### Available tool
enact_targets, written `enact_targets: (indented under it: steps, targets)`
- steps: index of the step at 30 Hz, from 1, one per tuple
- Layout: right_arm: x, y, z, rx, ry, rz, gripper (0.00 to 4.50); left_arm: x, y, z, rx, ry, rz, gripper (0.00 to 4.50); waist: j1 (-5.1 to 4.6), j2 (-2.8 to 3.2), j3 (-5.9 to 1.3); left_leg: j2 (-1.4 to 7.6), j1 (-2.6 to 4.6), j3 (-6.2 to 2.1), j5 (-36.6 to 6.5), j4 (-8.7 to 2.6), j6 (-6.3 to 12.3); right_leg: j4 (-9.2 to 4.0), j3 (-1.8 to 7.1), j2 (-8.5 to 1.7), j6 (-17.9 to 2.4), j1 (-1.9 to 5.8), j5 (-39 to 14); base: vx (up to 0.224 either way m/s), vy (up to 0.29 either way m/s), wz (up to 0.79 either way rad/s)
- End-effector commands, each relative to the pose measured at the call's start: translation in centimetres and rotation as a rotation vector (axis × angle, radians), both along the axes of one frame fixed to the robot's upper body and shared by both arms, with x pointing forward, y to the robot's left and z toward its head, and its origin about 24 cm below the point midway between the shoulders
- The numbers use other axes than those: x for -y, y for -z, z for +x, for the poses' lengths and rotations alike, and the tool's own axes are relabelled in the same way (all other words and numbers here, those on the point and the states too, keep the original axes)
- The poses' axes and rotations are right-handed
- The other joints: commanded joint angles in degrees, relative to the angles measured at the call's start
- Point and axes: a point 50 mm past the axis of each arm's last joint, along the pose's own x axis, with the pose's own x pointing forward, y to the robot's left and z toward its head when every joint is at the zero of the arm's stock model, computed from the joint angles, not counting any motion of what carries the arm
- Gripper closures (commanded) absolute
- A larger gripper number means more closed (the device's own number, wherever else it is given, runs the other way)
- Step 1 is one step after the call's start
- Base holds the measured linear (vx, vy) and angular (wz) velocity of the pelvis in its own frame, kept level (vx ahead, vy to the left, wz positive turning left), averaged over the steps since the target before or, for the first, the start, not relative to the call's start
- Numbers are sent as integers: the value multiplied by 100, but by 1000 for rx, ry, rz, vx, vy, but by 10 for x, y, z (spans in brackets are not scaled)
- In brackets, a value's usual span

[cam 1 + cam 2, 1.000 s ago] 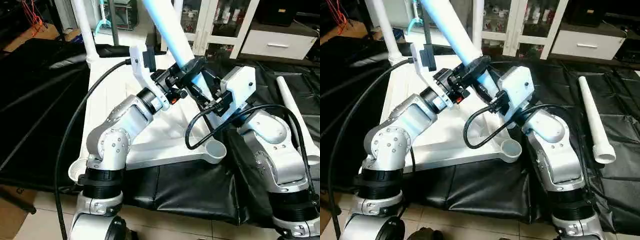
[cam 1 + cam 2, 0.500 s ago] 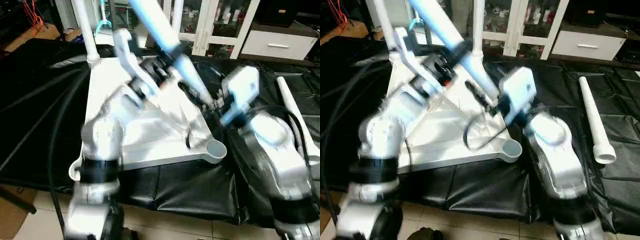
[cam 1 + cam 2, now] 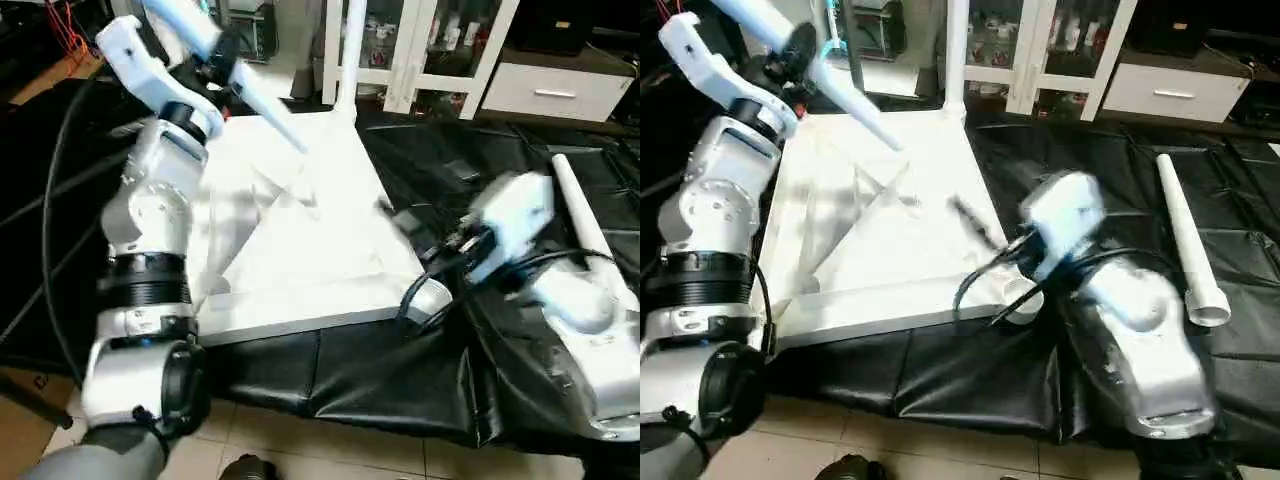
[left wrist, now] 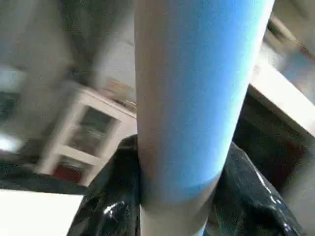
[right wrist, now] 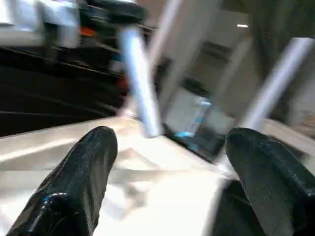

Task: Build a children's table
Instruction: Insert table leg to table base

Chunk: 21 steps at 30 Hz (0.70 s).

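The children's table top lies underside up on the black mat, its ribs showing and a round corner socket at the near right. One white leg stands upright in a far corner. My left gripper, raised at the far left, is shut on another leg, which slants down over the top. My right gripper is raised by the right side of the top, open, with nothing between its black fingers. A loose leg lies on the mat to the right.
A black mat covers the work table around the top. A white glass-door cabinet and a white drawer unit stand at the back. A thick black cable hangs along my left arm.
My right gripper opened, let go of the slanting leg and drew back toward the near right. My left arm swung that leg up and to the far left.
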Motion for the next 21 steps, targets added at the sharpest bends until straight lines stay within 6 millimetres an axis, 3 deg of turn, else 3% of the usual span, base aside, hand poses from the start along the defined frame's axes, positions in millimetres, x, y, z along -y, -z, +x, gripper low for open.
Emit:
enact_targets:
  steps: [1, 3, 4, 5, 8, 9, 10, 12, 13, 17, 18, 21]
  targets:
    - [19, -16, 7, 54, 99, 16, 58, 25, -4, -12, 47, 249, 120, 280, -18, 68, -512, 136, 321, -150, -1613, -433, -315, -348, 47, -143, -1168, 128, -838, 0, 0, 0]
    - [28, -29, 11, 90, 123, 19, 58, 35, -4, -24, 25, 437, 147, 280, -25, 69, -517, 141, 318, -150, -1565, -434, -342, -305, 41, -148, -1233, 144, -779, 0, 0, 0]
    - [32, -39, 11, 118, 110, 0, 58, 42, -6, -35, -23, 591, 153, 280, -24, 76, -508, 139, 349, -122, -1587, -417, -336, -319, 45, -121, -1264, 100, -724, 0, 0, 0]
    - [33, -46, 10, 138, 98, -16, 58, 46, -7, -42, -38, 671, 162, 280, -24, 71, -527, 114, 331, -132, -1523, -393, -354, -246, 35, -129, -1317, 151, -636, 0, 0, 0]
    - [34, -63, 7, 175, 55, -29, 58, 53, -9, -57, -96, 861, 159, 280, -30, 64, -498, 100, 306, -98, -1424, -375, -200, -285, 47, -116, -1401, 151, -653, 0, 0, 0]
    - [35, -72, 5, 169, 33, 68, 58, 52, -3, -64, -101, 934, 214, 280, -27, 62, -495, 104, 306, -93, -1437, -371, -170, -306, 52, -123, -1397, 146, -716, 0, 0, 0]
    - [35, -78, 5, 151, 4, 157, 58, 51, 3, -69, -93, 984, 297, 280, -41, 110, -490, 95, 298, -114, -1487, -389, -96, -342, 53, -121, -1321, 159, -995, 0, 0, 0]
    - [34, -82, 4, 122, -38, 235, 58, 49, 12, -73, -92, 1019, 398, 280, -73, 101, -483, 103, 291, -132, -1590, -419, -146, -355, 43, -112, -1239, 165, -1200, 0, 0, 0]
    - [28, -81, 1, 45, -140, 328, 58, 48, 20, -74, -108, 1006, 476, 280, -107, 132, -469, 122, 332, -141, -1817, -446, -227, -380, 51, -98, -1090, 138, -1468, 0, 0, 0]
    - [14, -75, -7, -105, -340, 441, 58, 52, 21, -73, -127, 958, 507, 280, -98, 173, -486, 121, 388, -147, -2119, -445, -438, -396, 49, -108, -1041, 101, -1777, 0, 0, 0]
    - [4, -74, -13, -169, -457, 477, 58, 56, 21, -73, -118, 951, 510, 280, -94, 149, -477, 122, 379, -148, -2167, -457, -489, -408, 45, -109, -1011, 98, -1860, 0, 0, 0]
    - [-4, -78, -15, -221, -565, 549, 58, 62, 20, -73, -109, 956, 516, 280, -96, 130, -476, 110, 370, -156, -2218, -456, -531, -429, 45, -131, -941, 87, -2083, 0, 0, 0]
